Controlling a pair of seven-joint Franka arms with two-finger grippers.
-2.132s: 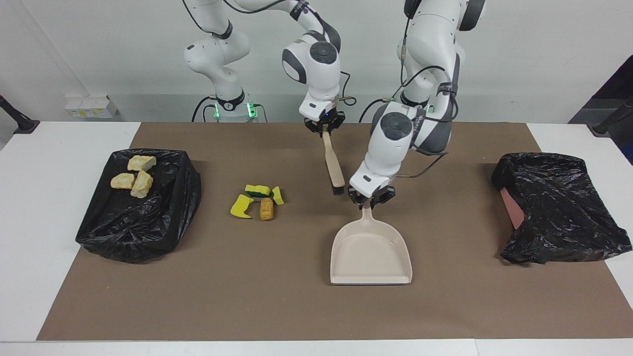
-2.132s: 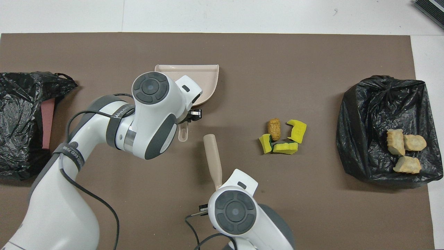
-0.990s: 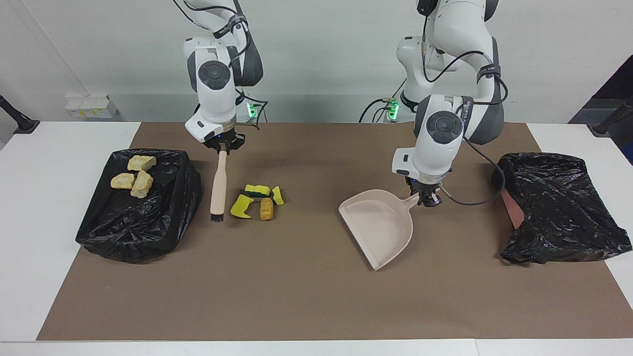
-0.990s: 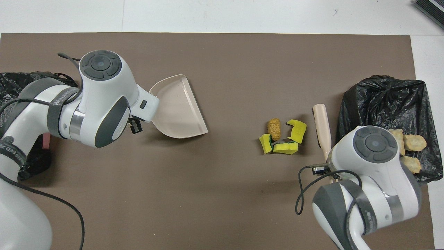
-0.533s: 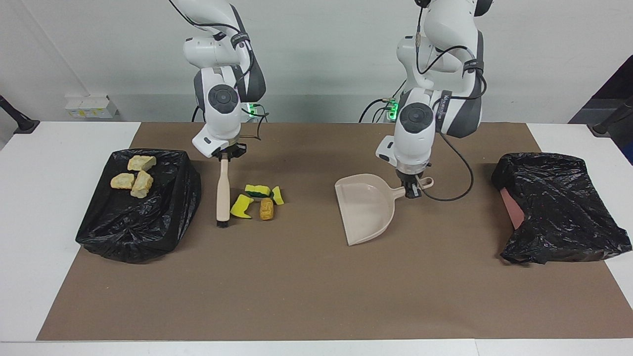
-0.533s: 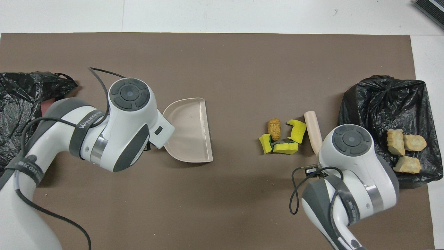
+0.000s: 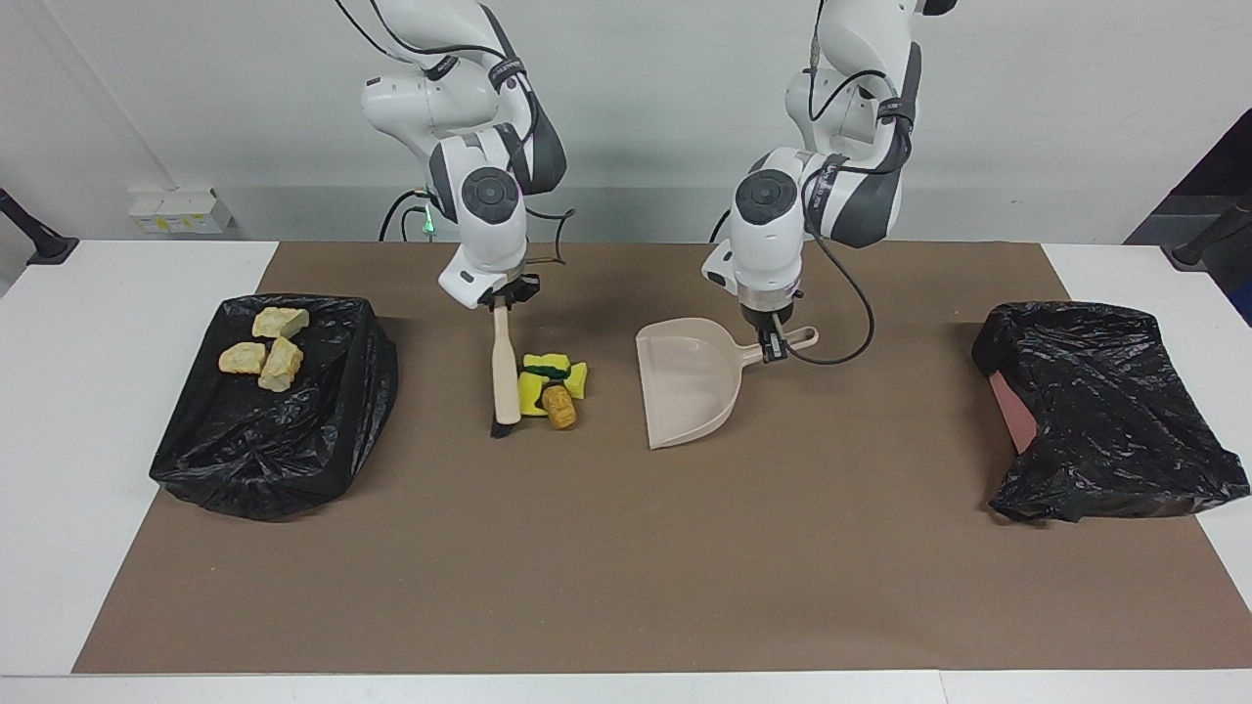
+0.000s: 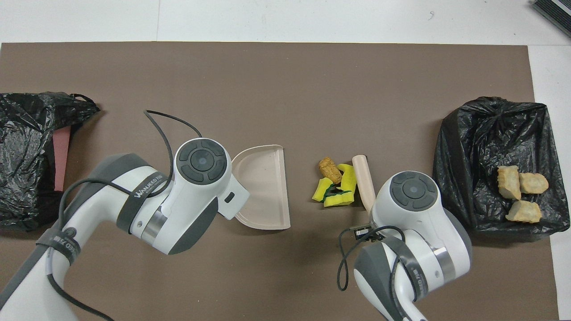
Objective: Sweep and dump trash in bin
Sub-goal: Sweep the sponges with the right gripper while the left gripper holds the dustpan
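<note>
Right hand (image 7: 501,300) grasping brush (image 7: 505,374) against sponge bits (image 7: 548,383) — left hand (image 7: 773,345) grasping dustpan (image 7: 685,386), bare mat (image 7: 626,567) between.

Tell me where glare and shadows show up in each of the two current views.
Facing view: white glints speckle both black bags; a soft shadow lies on the mat under the dustpan. Overhead view: the bag holding pale lumps glints too, and the brush and sponge bits cast only faint shadows.
</note>
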